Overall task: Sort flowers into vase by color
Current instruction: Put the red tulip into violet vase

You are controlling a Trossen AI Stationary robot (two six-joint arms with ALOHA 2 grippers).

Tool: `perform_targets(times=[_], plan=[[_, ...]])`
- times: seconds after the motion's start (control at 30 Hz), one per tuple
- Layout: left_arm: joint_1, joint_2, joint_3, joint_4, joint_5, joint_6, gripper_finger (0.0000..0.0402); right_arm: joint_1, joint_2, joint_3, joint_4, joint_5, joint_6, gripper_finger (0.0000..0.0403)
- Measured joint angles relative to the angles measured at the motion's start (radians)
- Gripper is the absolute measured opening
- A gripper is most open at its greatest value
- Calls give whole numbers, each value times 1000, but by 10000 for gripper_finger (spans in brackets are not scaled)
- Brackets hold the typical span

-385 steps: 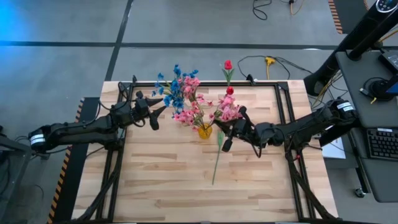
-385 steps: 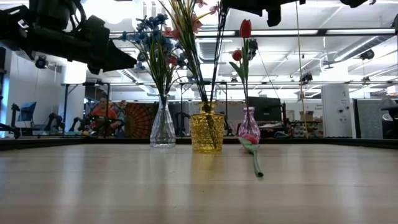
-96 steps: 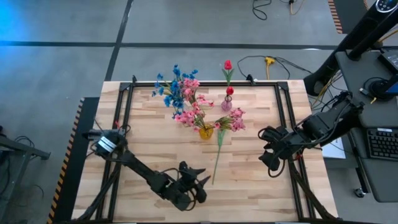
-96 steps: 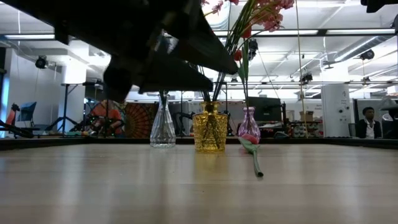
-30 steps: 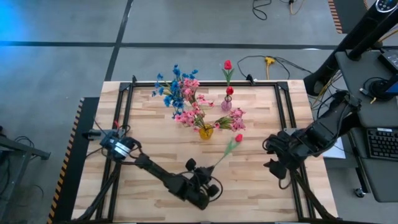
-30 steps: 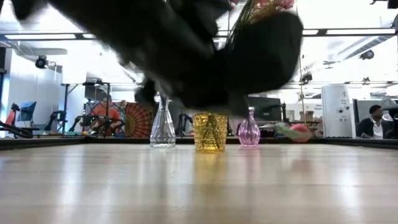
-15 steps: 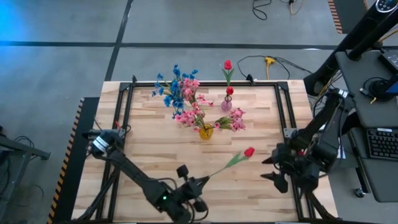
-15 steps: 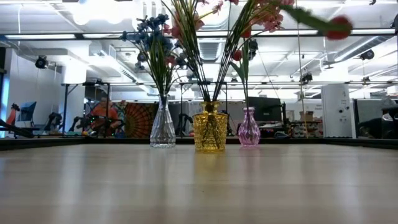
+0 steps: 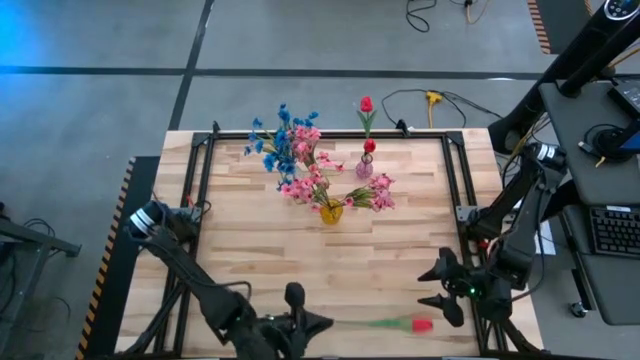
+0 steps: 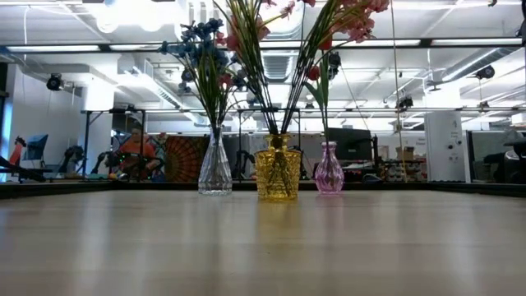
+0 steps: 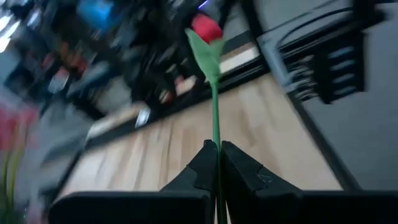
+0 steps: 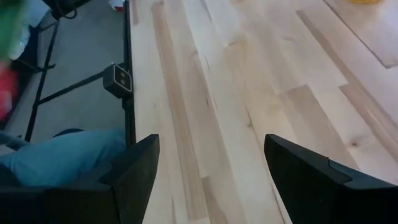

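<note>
A red tulip-like flower (image 9: 422, 324) on a thin green stem is held over the table's near edge, with my left gripper (image 9: 318, 322) shut on it. Its bud (image 11: 206, 28) points toward the table's right. My right gripper (image 9: 435, 288) hovers open just beyond the bud, near the right edge, with nothing between its fingers (image 12: 140, 165). At the far middle stand a clear vase (image 10: 215, 173) with blue flowers, a yellow vase (image 10: 277, 174) with pink sprays and a pink vase (image 10: 329, 175) with red buds. The low view shows neither gripper. My left gripper pinches the green stem (image 11: 215, 127) between its two shut fingers, at the end away from the bud. The fingers lie level and point toward the table's right, along the stem. The stem sticks straight out past the fingertips, bud at the free end.
Black frame rails (image 9: 455, 190) run along the table's left, right and far sides. Bare wood (image 9: 260, 260) lies between the vases and the near edge. Beyond the table's right side stands a desk with a keyboard (image 9: 610, 230).
My left gripper has drawn back toward the table's near edge and turned. The red flower has swung from pointing at the far right to pointing at the right, low along the near edge. My right gripper has moved toward the near edge and opened.
</note>
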Motion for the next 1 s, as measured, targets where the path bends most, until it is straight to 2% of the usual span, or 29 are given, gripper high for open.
perform_targets(times=[0.13, 0.23, 0.33, 0.43, 0.53, 0.67, 0.77, 0.87, 0.93, 1.0], plan=[[14, -52, 0, 51, 104, 187, 0, 1, 23, -15, 67, 54, -67, 281], [35, -87, -36, 94, 163, 220, 0, 0, 38, -15, 124, 60, -123, 281], [54, -119, -134, 153, 170, 223, 0, 1, 39, -13, 157, 62, -171, 281], [70, -174, -287, 374, 201, 228, 0, 14, 39, -11, 190, 112, -246, 281], [76, -219, -457, 711, 220, 253, 0, 21, 56, -14, 247, 209, -352, 281], [77, -213, -622, 1107, 222, 310, 0, 26, 127, -17, 348, 346, -541, 281], [79, -183, -683, 1317, 221, 325, 0, 21, 208, -17, 492, 482, -704, 281], [85, -121, -700, 1440, 222, 352, 0, -8, 292, -18, 693, 597, -894, 281], [92, -76, -686, 1508, 223, 372, 0, -36, 333, -18, 837, 622, -1014, 281], [95, -28, -655, 1543, 223, 384, 0, -69, 361, -18, 981, 605, -1119, 281]])
